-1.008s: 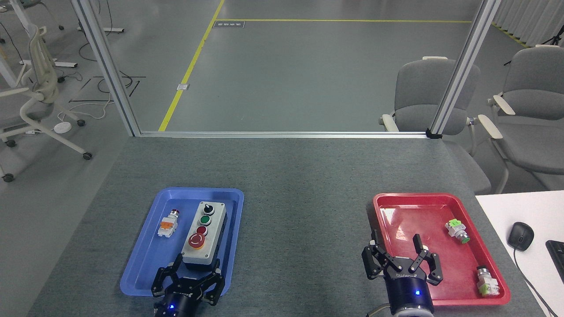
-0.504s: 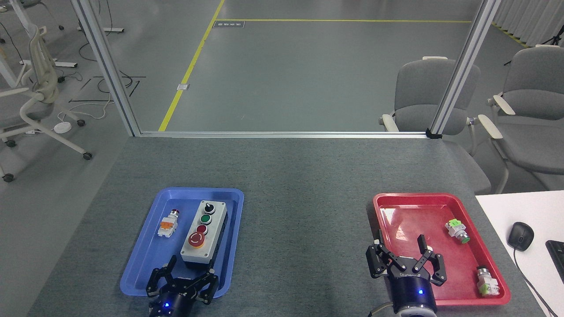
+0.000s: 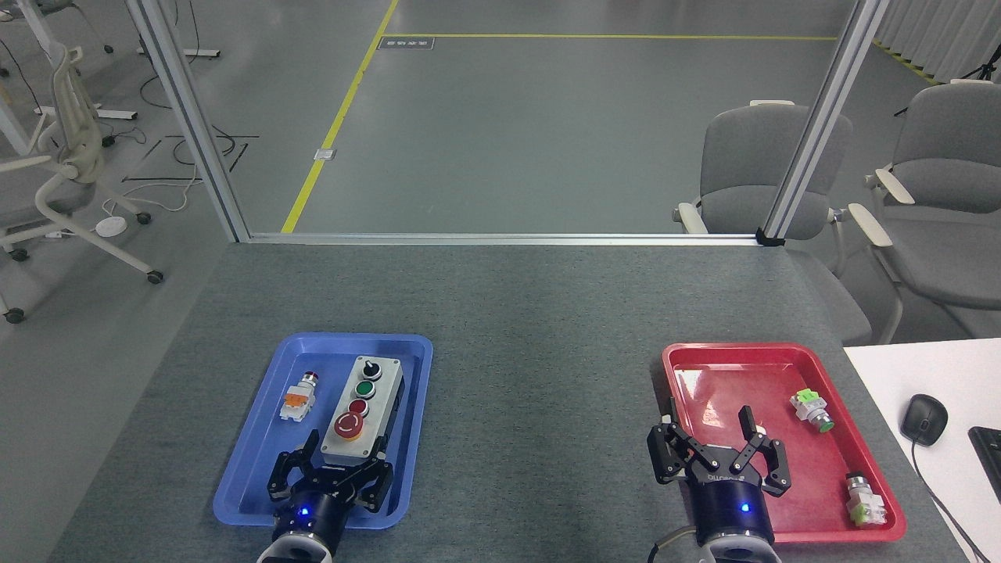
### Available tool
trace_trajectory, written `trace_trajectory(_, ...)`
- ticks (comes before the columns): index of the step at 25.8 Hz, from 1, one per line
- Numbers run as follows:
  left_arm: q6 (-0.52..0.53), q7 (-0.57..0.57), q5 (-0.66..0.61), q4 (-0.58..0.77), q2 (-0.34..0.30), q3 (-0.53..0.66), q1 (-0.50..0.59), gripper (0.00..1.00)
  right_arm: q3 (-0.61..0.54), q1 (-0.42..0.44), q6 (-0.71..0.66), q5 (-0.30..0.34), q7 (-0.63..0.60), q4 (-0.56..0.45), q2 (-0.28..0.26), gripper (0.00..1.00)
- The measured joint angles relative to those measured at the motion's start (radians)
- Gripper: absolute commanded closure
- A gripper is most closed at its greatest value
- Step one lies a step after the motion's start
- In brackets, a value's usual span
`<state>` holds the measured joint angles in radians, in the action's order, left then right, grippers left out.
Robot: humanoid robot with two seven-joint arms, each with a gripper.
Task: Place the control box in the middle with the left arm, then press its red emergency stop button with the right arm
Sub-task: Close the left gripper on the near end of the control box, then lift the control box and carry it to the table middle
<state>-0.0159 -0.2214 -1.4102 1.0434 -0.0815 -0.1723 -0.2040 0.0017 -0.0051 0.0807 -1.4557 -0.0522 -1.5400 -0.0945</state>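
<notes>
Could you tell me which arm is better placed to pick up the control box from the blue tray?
The left. Its gripper is open, its jaws flanking the near end of the control box in the blue tray. The right gripper hangs open over the red tray, far across the table.

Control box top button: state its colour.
Black, on the control box; head view shows it best.

A grey polished floor (image 3: 547,133) marked with yellow lines (image 3: 336,125) is seen beyond an aluminium frame (image 3: 500,238) edging the dark-grey table (image 3: 539,313). Two grey upholstered chairs (image 3: 751,172) are placed at right, a white swivel chair (image 3: 62,164) at left among loose cables (image 3: 195,148). A white desk (image 3: 923,375) bearing a mouse (image 3: 923,419) is seen lower right.
</notes>
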Motion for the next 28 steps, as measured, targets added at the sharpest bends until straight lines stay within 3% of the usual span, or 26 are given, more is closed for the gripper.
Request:
trace_trajectory(5,0.009,0.000,0.006,-0.045,0.010,-0.002,-0.031,0.02,0.006,-0.001,0.000,0.000,0.001,0.000,-0.002,0.03)
trace_trajectory(6,0.011,0.000,0.007,-0.050,0.011,-0.003,-0.037,0.10,0.007,-0.001,0.000,0.000,0.001,0.000,-0.001,0.03)
trace_trajectory(9,0.014,0.000,0.007,-0.055,0.014,-0.006,-0.050,0.75,0.007,0.000,0.002,0.000,0.002,0.001,0.002,0.03)
trace_trajectory(10,0.018,0.000,0.007,-0.055,0.013,-0.007,-0.052,0.90,0.007,0.000,0.002,0.000,0.002,0.003,0.003,0.03)
trace_trajectory(12,0.046,0.000,0.007,-0.055,0.010,-0.008,-0.053,1.00,0.005,0.000,0.002,0.000,0.002,0.006,0.004,0.03)
trace_trajectory(19,0.093,0.004,0.032,-0.040,0.001,0.006,-0.062,1.00,0.001,0.000,-0.001,0.000,0.003,0.009,0.008,0.03)
trace_trajectory(28,0.098,0.063,0.149,0.132,-0.047,0.010,-0.105,1.00,0.001,0.003,-0.002,-0.002,0.003,0.009,0.010,0.03)
